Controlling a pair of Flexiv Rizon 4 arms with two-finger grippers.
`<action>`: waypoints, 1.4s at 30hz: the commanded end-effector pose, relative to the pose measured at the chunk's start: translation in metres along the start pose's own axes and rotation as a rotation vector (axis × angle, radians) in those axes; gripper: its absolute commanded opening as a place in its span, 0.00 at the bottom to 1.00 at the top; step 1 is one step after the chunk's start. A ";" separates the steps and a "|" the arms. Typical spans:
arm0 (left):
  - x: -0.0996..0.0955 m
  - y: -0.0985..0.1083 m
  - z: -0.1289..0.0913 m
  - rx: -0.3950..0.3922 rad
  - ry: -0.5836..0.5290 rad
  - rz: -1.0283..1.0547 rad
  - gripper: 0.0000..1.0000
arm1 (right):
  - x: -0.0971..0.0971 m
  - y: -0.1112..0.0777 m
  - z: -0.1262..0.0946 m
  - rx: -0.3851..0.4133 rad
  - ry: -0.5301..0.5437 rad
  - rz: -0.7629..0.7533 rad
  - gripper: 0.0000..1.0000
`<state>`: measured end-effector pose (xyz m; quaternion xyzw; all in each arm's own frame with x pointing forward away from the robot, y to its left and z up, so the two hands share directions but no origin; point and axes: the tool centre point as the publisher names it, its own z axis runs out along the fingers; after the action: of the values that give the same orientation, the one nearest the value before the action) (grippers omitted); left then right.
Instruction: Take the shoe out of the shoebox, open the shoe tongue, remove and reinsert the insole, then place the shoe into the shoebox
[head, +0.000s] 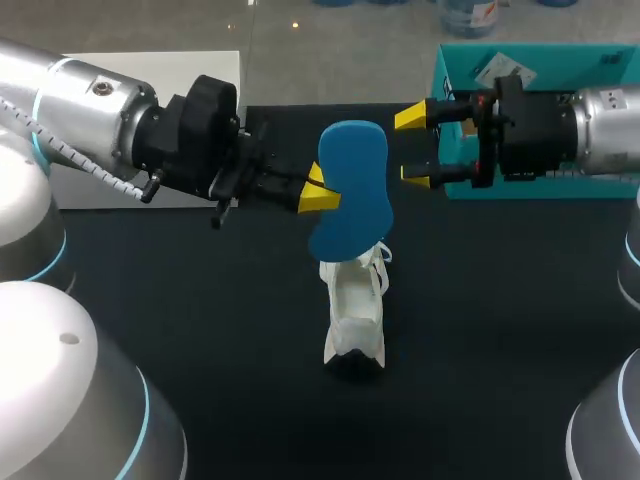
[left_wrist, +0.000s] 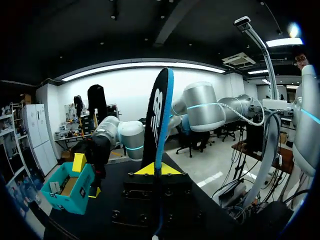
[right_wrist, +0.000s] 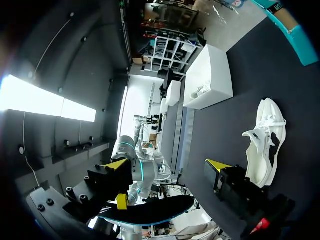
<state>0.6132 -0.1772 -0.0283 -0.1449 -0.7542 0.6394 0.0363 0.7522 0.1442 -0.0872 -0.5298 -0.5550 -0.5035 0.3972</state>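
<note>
Above the white shoe (head: 356, 310), the left gripper (head: 318, 190) holds the blue insole (head: 352, 185) in the air. Its 2 fingers are clamped on one long edge, and the left wrist view shows the insole (left_wrist: 157, 120) edge-on between the yellow tips. The shoe sits on the dark worktop (head: 200, 300), outside the teal shoebox (head: 600, 62), which stands at the far right. In the head view the insole's lower end overlaps the shoe's toe and lace end, but I cannot tell whether they touch there. In the right wrist view the insole (right_wrist: 150, 210) hangs clear of the shoe (right_wrist: 265, 140).

The right gripper (head: 414, 147) is level with the insole's far edge, just beside it, with its fingers wide apart and holding nothing.

I judge the step in hand to be the insole work: it is out and not yet back in. The next move calls for turning the insole in the air and passing it to the right gripper. The freed left gripper could then steady the shoe, since the light shoe may tip or slide when pushed.
</note>
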 end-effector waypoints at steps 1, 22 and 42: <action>0.009 0.003 0.000 -0.056 -0.128 0.241 0.00 | 0.000 0.001 0.003 0.000 -0.003 0.001 1.00; -0.043 0.041 -0.003 -0.063 0.007 1.173 0.00 | 0.000 0.001 0.003 0.000 -0.003 0.001 1.00; -0.068 0.061 0.013 -0.130 -0.078 1.150 0.00 | 0.001 0.000 0.004 -0.006 -0.007 0.003 1.00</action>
<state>0.6836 -0.1859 -0.0766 -0.5154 -0.5909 0.5131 -0.3492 0.7531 0.1453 -0.0868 -0.5309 -0.5552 -0.5027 0.3964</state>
